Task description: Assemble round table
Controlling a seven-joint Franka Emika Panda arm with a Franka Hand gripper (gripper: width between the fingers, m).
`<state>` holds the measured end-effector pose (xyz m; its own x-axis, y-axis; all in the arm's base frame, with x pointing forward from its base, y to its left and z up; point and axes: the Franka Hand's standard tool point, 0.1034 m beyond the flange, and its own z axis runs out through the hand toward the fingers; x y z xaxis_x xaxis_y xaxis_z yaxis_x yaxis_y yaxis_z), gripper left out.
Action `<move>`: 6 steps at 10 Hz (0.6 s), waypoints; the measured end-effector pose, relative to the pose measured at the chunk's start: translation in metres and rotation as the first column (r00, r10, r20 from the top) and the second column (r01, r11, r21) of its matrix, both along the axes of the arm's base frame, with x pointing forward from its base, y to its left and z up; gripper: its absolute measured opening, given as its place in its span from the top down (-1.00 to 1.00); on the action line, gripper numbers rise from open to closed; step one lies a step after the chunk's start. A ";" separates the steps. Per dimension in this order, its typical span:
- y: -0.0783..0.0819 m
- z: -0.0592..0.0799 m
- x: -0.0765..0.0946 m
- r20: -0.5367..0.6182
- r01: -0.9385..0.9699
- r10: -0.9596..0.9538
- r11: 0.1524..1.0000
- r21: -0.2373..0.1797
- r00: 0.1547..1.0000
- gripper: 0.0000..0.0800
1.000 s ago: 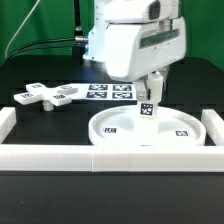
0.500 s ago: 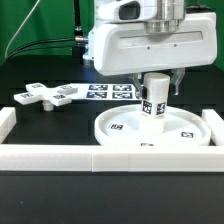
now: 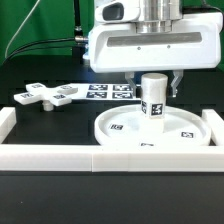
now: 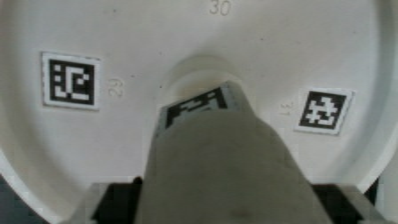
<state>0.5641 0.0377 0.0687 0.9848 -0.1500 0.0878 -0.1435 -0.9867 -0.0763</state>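
Note:
The large round rimmed disc [image 3: 155, 130] lies flat on the black table in front of the arm; it fills the wrist view [image 4: 107, 150]. The short thick cylinder [image 3: 153, 96] stands upright over the disc's middle, its tagged side facing the camera. My gripper [image 3: 153, 80] is shut on the cylinder's upper part, a finger on either side [image 4: 116, 200]. In the wrist view the cylinder [image 4: 222, 150] runs down to the disc. The cross-shaped four-armed piece [image 3: 45, 96] lies flat at the exterior view's left, away from the gripper.
The marker board [image 3: 105, 91] lies flat behind the disc. Long white border blocks run along the front [image 3: 110, 157], the left [image 3: 6, 120] and the right [image 3: 215, 125] of the work area.
The gripper has turned the cylinder about its upright axis over the disc. The arm's body has rotated to face the camera squarely.

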 end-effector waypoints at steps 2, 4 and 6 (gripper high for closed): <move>-0.001 -0.001 -0.002 -0.029 0.296 -0.295 0.954 0.036 0.955 -0.03; 0.001 -0.002 -0.003 -0.064 0.534 -0.530 0.843 0.061 0.845 -0.03; 0.004 -0.002 -0.004 -0.112 0.696 -0.689 0.716 0.054 0.716 -0.03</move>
<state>0.5603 0.0415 0.0670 0.6047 -0.7959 -0.0311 -0.7932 -0.5983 -0.1131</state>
